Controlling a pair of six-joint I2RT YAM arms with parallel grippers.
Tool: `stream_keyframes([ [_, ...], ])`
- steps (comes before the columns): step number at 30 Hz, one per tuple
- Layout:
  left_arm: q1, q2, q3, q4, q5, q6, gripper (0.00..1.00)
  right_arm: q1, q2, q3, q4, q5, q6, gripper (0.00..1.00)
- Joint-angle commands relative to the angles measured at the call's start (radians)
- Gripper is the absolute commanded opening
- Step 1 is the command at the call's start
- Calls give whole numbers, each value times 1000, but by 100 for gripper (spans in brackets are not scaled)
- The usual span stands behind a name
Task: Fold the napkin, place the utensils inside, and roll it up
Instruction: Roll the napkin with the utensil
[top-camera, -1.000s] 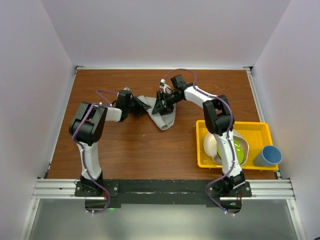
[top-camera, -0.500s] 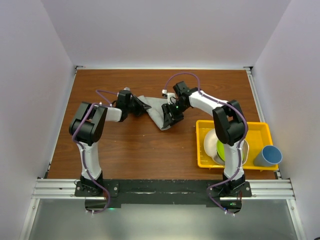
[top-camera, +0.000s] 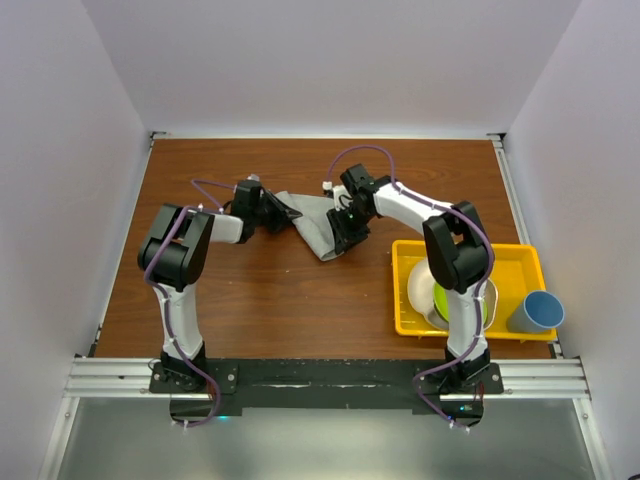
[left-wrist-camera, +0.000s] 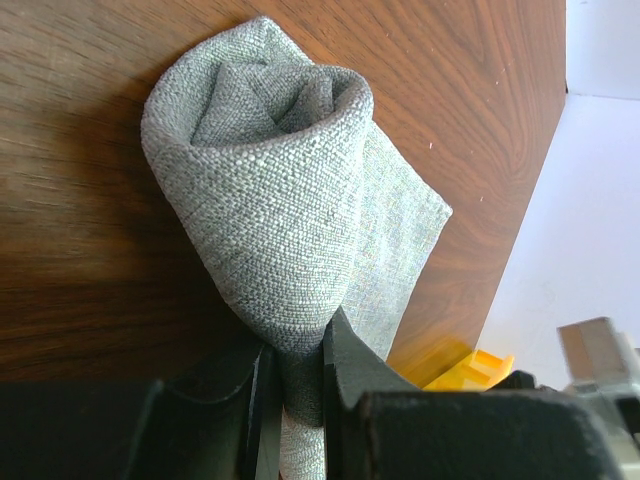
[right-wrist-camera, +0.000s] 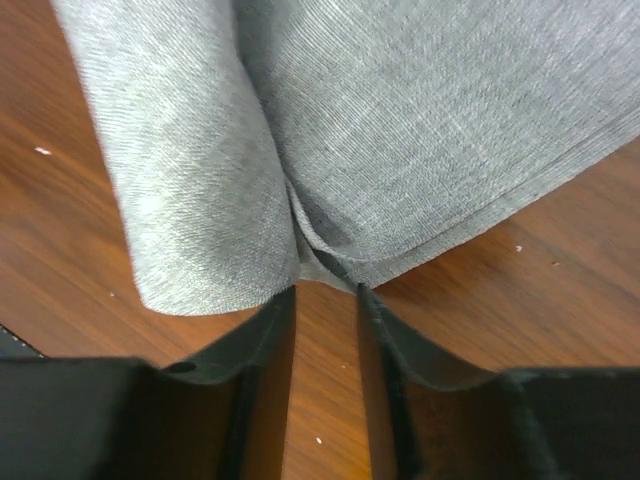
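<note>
Between the fingers of the left claw (left-wrist-camera: 295, 365) the narrow end of the napkin (left-wrist-camera: 270, 200) is pinched tight, so this claw is clamped on cloth. From that pinch the napkin widens into a loose cone-shaped roll, its open mouth pointing away from the claw and resting on the counter (top-camera: 250, 290). On the other side, the right claw (right-wrist-camera: 325, 300) is set low, its jaws narrowly apart with bare wood showing between them. Its tips sit at the crease where the rolled part meets the flat flap, and they nip no cloth. The spoon is not in sight; it may be inside the roll. Seen from above, the napkin lies near the middle of the counter's far half, between the two claws. The weave looks soft, light and limp, likely to sag and unroll if let go. It seems best taken at a doubled edge or at the crease, where several layers give the fingers something to bite.
</note>
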Motion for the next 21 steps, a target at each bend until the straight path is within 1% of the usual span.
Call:
stream_keyframes([
  [1, 18, 29, -22, -99, -17, 16, 0, 28, -98, 128, 13, -47, 47, 40],
  [3, 18, 30, -16, -102, -17, 13, 0, 29, -87, 148, 36, -92, 95, 41],
  [4, 18, 30, -12, -108, -15, 13, 0, 29, -81, 148, 77, -101, 110, 41],
  [5, 18, 30, -11, -111, -17, 14, 0, 31, -72, 145, 97, -119, 136, 40],
  [6, 18, 29, -8, -113, -18, 14, 0, 31, -37, 149, 104, -159, 141, 37],
  [8, 18, 27, -6, -119, -18, 14, 0, 36, -7, 163, 105, -170, 141, 31],
  [10, 18, 24, -9, -124, -23, 11, 0, 36, 10, 139, 124, -168, 139, 30],
  [16, 18, 24, -14, -124, -17, -9, 0, 37, 8, 5, 156, -67, 101, 27],
  [18, 18, 24, -8, -134, -14, -9, 0, 37, 14, -15, 158, -27, 80, 27],
  [19, 18, 26, -3, -150, -10, -9, 0, 37, 25, -22, 153, 17, 72, 26],
  [21, 18, 21, 11, -179, -12, -1, 0, 36, 30, -3, 135, 63, 41, 25],
])
